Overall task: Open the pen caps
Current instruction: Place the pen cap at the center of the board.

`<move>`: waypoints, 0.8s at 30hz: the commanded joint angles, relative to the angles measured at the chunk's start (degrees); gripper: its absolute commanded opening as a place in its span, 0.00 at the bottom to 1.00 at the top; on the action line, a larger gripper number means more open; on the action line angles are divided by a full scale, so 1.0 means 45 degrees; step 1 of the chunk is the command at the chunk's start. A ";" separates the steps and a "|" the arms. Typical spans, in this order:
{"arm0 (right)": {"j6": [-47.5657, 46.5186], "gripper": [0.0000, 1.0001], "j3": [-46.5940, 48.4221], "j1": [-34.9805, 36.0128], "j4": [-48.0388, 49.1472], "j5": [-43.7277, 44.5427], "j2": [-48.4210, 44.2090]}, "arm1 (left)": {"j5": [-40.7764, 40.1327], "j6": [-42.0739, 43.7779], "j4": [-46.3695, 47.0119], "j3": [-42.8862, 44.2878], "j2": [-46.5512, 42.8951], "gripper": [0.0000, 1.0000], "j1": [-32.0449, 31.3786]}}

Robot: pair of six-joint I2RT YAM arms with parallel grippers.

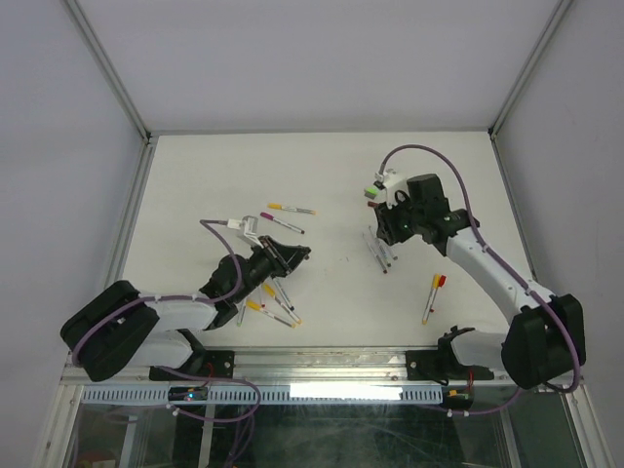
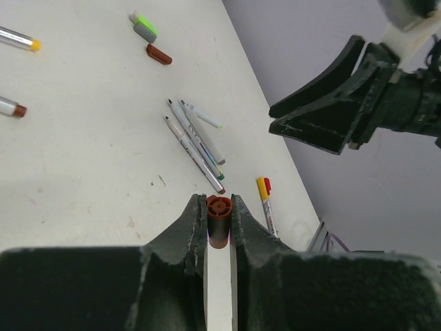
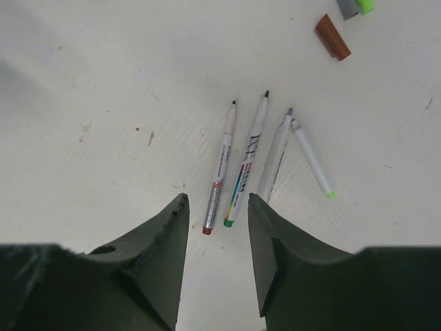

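Left gripper pinches a dark red cap, likely to set aside; right gripper gapes empty above uncapped pens.

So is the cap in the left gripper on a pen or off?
Off: the left gripper pinches the dark red cap alone, hollow end showing.

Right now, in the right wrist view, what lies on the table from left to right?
Brown-ended pen → green-ended pen → grey pen → lime-tipped pen → brown cap → grey-and-green cap.
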 commanded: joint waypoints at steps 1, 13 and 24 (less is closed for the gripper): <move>-0.1079 0.45 0.0168 -0.0373 0.0281 -0.1025 -0.1495 | 0.0467 0.0093 0.0781 0.1753 0.1826 0.00 -0.0419; -0.0514 0.78 0.0707 -0.2170 0.0316 -0.4188 -0.1482 | -0.1159 0.0176 -0.6076 0.9222 0.7085 0.00 -0.0569; -0.0335 0.77 0.0160 -0.3229 0.0374 -0.4726 -0.2143 | -0.2184 0.0520 -1.3271 1.7466 1.2307 0.00 -0.0478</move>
